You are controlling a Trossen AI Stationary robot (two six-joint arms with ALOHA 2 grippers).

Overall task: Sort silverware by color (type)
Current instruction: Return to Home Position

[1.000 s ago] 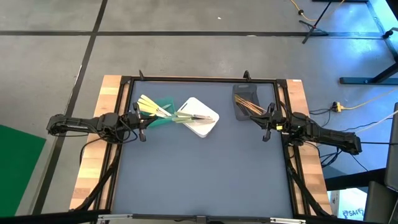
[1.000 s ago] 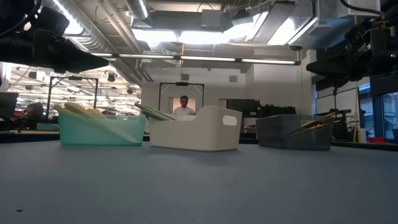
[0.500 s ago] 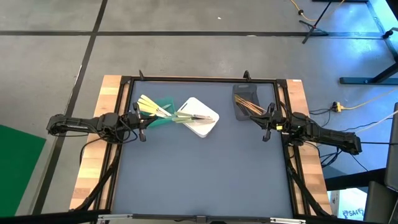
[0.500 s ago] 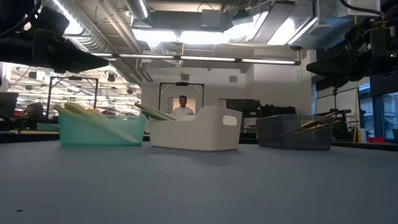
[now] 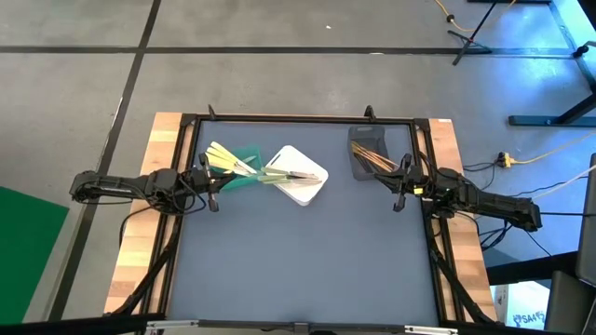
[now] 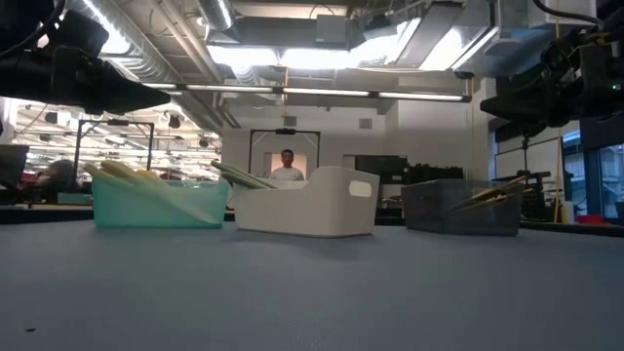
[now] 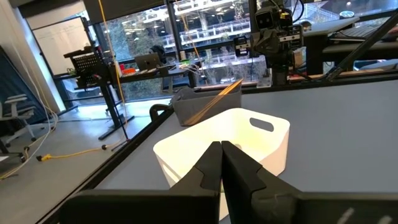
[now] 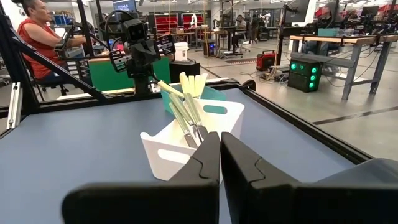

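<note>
High view hides what wrist views show: left pincer [image 7: 221, 145], right pincer [image 8: 220, 136] clenched.

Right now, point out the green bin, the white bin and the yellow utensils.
green bin [image 6: 156, 213]: low view, front wall.
white bin [image 6: 297, 216]: low view, front wall.
yellow utensils [image 5: 222, 154]: high view, ends poking past the green bin.

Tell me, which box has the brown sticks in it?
The dark grey bin, farthest right. The green bin holds yellow ones, the white bin pale green.
</note>
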